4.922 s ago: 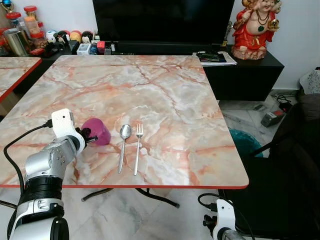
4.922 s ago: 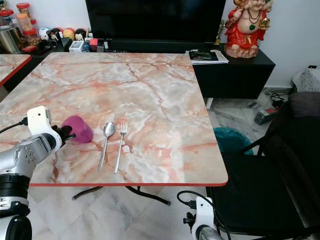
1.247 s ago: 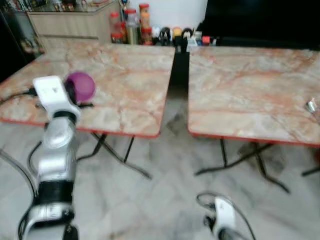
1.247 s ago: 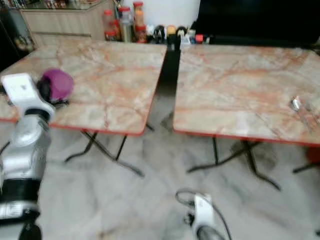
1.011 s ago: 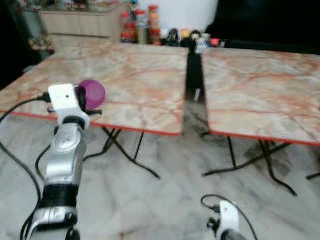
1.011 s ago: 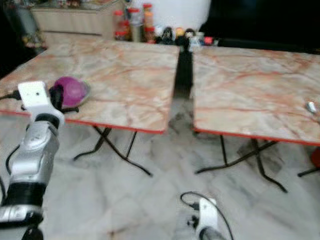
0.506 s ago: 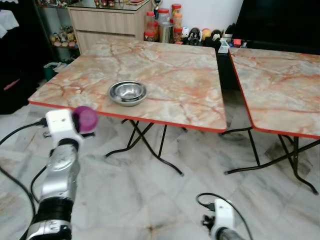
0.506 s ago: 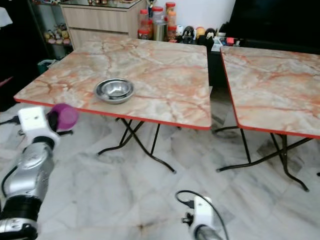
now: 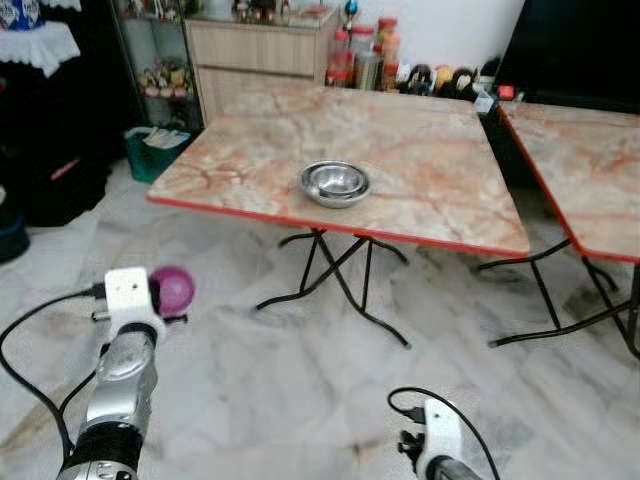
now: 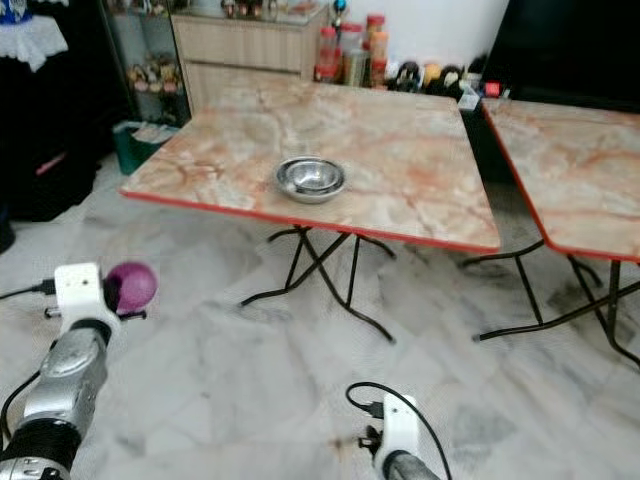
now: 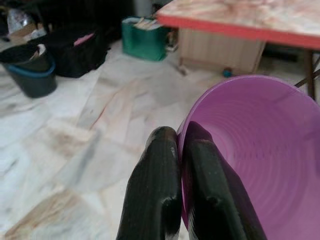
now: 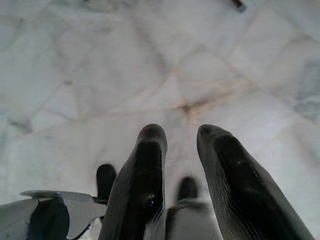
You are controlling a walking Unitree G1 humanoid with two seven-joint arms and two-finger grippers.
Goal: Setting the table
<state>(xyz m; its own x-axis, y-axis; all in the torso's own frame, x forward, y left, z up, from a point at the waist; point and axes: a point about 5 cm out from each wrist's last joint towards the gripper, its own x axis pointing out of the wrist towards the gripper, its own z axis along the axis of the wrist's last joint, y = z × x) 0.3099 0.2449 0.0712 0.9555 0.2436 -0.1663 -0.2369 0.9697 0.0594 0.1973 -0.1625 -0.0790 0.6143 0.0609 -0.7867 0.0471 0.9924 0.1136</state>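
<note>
Left eye view: lower left, the left end effector [image 9: 165,295] is clamped on the purple cup's [image 9: 172,289] rim mid-carry; next, likely keep turning left, away from the upper-centre tabletop [image 9: 420,200], with the cup still held.

You see a pale marble floor [image 9: 300,390] under two folding tables. The near tabletop [image 9: 420,170] is pink-veined marble with a red edge, on black crossed legs [image 9: 335,280]; a second tabletop [image 9: 590,170] stands just beside it. Behind sit a wooden cabinet [image 9: 260,55], jars [image 9: 360,45], a white wall [image 9: 455,30] and a black TV [image 9: 585,50]. A green bin [image 9: 155,150] stands near the cabinet.
</note>
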